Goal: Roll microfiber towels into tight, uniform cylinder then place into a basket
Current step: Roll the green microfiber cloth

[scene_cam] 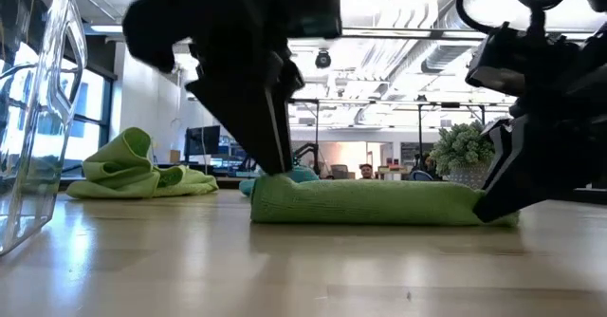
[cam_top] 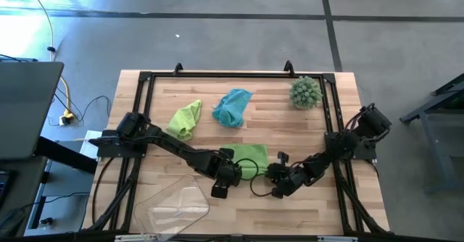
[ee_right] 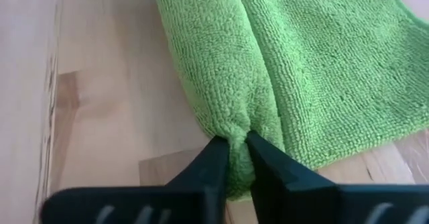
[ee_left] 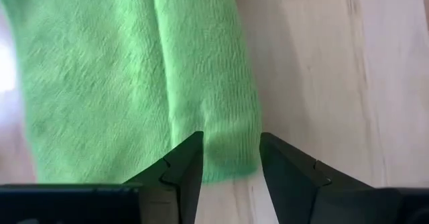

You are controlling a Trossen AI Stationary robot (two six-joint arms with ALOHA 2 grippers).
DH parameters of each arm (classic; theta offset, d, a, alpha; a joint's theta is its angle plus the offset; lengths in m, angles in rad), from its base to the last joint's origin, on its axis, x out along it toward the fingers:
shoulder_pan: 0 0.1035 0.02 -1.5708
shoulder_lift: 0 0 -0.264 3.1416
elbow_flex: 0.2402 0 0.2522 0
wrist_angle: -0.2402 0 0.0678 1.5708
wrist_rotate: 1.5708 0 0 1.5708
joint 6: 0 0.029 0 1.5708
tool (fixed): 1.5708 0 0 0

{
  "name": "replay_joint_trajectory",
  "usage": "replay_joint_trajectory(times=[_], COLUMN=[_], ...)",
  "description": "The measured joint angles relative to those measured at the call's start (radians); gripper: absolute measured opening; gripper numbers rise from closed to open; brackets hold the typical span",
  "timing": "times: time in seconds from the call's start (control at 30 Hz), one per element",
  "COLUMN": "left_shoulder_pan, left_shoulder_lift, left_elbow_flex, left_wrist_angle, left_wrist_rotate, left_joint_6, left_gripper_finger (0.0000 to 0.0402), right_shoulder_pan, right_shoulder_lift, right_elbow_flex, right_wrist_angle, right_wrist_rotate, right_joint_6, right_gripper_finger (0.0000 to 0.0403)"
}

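Nearest me, toward the front-left corner of the light wooden slatted worktop (cam_top: pixel 304 206), the shallow clear plastic rectangular basket (cam_top: pixel 177 202) stood empty, as far as I could see.

Just behind it, near the middle of the front edge, I had both arms on the partly rolled lime green microfiber towel (cam_top: pixel 249 158). My right gripper (ee_right: pixel 238 150) was pinched on the roll's end nearest the right edge, jaws narrow, with only a small tuft of cloth between them. My left gripper (ee_left: pixel 228 158) sat at the opposite end, jaws part open and straddling the roll's corner, not visibly squeezing it.

The risk I judged greatest was that thin pinch. If I turned or lifted from it, the tuft could slip out, or it could drag one layer and loosen the roll. With the left end unclamped, the roll could also twist unevenly and come out as a cone instead of a cylinder. The flat, unrolled part lay beside the roll and could snag under the fingers.

Farther back, a crumpled lime green microfiber towel (cam_top: pixel 185 119) and a bunched teal blue microfiber towel (cam_top: pixel 233 106) lay near the rear edge, well apart from my grippers. A spiky round grey-green potted plant sat at the back-right corner.
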Motion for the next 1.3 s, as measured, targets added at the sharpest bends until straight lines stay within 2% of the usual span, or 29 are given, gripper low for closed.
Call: replay_joint_trajectory(times=[0.1,0.23,0.57,0.7,0.93,1.07,1.3], left_shoulder_pan=[-0.010,-0.031,-0.060,-0.062,-0.062,-0.062,-0.069], left_shoulder_lift=[-0.021,-0.045,-0.050,-0.050,-0.050,-0.050,-0.050], left_elbow_flex=[0.001,0.002,0.002,0.002,0.003,0.003,0.003], left_wrist_angle=[-0.028,-0.032,-0.052,-0.047,-0.037,-0.004,0.066], left_wrist_rotate=[-0.029,-0.072,-0.122,-0.195,-0.317,-0.338,-0.308], left_joint_6=[-0.014,-0.018,-0.021,-0.022,-0.022,-0.005,0.052], left_gripper_finger=[0.0136,0.0136,0.0136,0.0136,0.0136,0.0136,0.0139], right_shoulder_pan=[-0.020,-0.069,-0.290,-0.381,-0.484,-0.510,-0.564], right_shoulder_lift=[-0.007,-0.034,-0.181,-0.188,-0.190,-0.191,-0.191], right_elbow_flex=[0.000,0.000,-0.019,-0.048,-0.118,-0.129,-0.129], right_wrist_angle=[0.005,0.002,-0.042,-0.033,0.102,0.190,0.159], right_wrist_rotate=[-0.038,-0.145,-0.597,-0.735,-0.915,-1.004,-1.006], right_joint_6=[0.000,0.000,0.056,0.123,0.195,0.216,0.215], right_gripper_finger=[0.0007,0.0006,0.0001,0.0001,0.0001,0.0000,0.0000])
